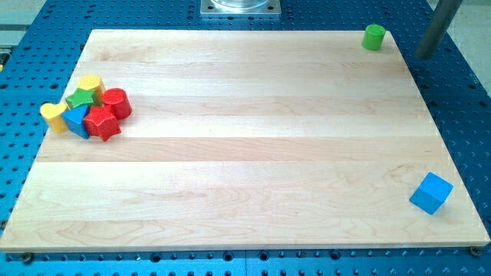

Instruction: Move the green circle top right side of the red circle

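The green circle [374, 36] stands at the board's top right corner. The red circle [116, 103] sits at the view's left, on the right side of a tight cluster of blocks. My tip [424, 54] is the lower end of the dark rod at the view's top right, off the board's right edge, to the right of and slightly below the green circle, apart from it.
The cluster at the left holds a red star [101, 123], a blue block [77, 120], a green star [80, 98], a yellow block [91, 82] and a yellow block [54, 115]. A blue cube [430, 192] sits at the lower right edge. The wooden board [245, 153] lies on a blue perforated table.
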